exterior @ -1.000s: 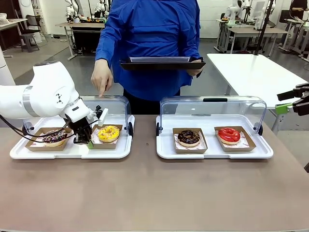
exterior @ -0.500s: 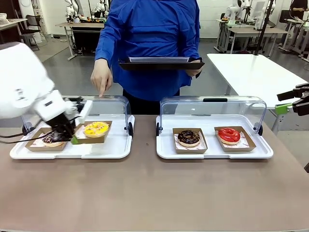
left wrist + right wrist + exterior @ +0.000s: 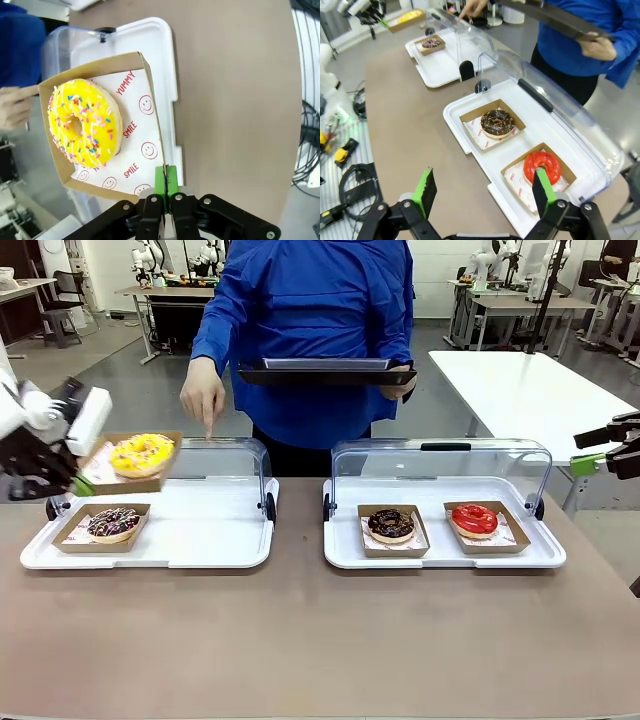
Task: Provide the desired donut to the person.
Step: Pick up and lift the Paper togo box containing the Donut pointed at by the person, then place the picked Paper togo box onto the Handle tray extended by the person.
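Observation:
A yellow sprinkled donut (image 3: 142,453) lies in a small cardboard tray (image 3: 105,475) held in the air above the left white tray (image 3: 200,535). My left gripper (image 3: 82,483) is shut on that cardboard tray's edge; the left wrist view shows its green pads (image 3: 160,181) pinching the wall beside the donut (image 3: 84,122). The person (image 3: 310,310) in a blue coat stands across the table, holding a dark serving tray (image 3: 325,370) and pointing a hand (image 3: 203,395) down at the left case. My right gripper (image 3: 592,450) hangs open off the table's right edge, nothing between its fingers (image 3: 485,192).
A chocolate sprinkled donut (image 3: 113,523) stays in the left white tray, whose clear lid (image 3: 225,460) is raised. The right white tray (image 3: 440,552) holds a chocolate donut (image 3: 391,524) and a red donut (image 3: 474,519) under its raised lid (image 3: 440,465). The brown tabletop in front is bare.
My left gripper has lifted the cardboard tray with the yellow donut out of the left white tray, up and to the left. The right arm has not moved.

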{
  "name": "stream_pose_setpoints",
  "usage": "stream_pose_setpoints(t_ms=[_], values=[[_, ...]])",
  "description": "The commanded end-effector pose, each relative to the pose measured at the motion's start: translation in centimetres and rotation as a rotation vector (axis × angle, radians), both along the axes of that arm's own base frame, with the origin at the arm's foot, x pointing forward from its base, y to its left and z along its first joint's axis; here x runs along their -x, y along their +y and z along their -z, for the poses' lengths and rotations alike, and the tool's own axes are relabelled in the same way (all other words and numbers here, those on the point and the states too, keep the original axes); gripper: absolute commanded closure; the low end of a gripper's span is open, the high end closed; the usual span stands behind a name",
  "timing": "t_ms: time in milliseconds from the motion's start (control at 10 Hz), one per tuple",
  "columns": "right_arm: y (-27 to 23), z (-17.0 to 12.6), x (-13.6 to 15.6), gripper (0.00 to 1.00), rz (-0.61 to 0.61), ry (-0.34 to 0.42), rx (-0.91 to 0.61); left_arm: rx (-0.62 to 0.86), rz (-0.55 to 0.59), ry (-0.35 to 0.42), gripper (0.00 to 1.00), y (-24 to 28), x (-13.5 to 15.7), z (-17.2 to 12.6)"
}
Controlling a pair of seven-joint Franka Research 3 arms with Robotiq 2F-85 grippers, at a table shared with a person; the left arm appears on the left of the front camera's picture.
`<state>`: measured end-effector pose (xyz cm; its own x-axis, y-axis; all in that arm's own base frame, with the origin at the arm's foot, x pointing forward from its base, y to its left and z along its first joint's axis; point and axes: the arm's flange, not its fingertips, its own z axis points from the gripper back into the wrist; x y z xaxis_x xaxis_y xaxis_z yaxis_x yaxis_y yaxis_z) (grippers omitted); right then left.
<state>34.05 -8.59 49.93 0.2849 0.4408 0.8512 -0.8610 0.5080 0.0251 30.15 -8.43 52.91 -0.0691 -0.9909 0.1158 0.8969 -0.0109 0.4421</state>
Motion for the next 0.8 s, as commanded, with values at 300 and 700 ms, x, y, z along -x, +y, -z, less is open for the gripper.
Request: stream_pose_setpoints(t_ms=[300,700], values=[[0.0,0.1,-0.3,0.00,0.000,-0.010,-0.025,-0.016,-0.002,-0.023,1.00,0.5,1.3,-1.3],[0.0,0.1,-0.3,0.00,0.000,-0.010,-0.025,-0.016,-0.002,-0.023,1.00,0.5,1.3,-1.3]])
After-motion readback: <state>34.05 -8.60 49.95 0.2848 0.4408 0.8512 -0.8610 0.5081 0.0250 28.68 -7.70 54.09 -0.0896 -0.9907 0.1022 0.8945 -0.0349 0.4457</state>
